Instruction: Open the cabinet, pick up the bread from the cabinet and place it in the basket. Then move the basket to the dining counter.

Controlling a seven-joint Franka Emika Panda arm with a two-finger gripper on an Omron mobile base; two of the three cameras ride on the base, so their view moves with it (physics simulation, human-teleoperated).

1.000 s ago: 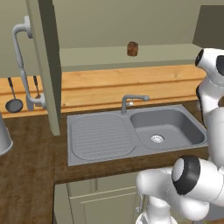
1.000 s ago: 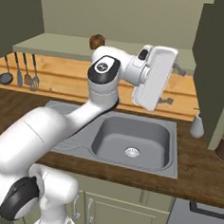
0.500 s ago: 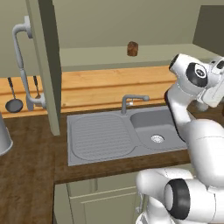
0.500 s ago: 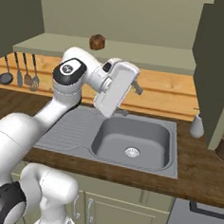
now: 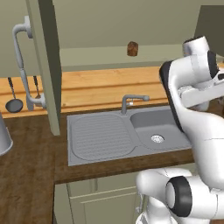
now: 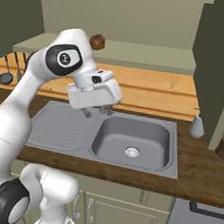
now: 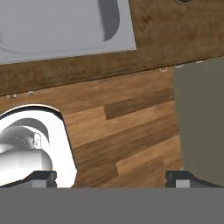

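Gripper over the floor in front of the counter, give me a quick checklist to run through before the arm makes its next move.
1. Gripper open and holding nothing: ok.
2. Gripper clear of the faucet and sink: ok, it hangs above the floor in front of the counter.
3. Cabinet door open: ok, it stands edge-on to the camera.
4. Brown bread within sight on the ledge: ok.
5. Basket location: cannot tell.

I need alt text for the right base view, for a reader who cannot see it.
A white robot arm bends in front of a grey sink set in a dark wood worktop, its gripper open and empty, fingers pointing down at the floor. Behind, a small brown object sits on a pale green ledge above a light wood backsplash.
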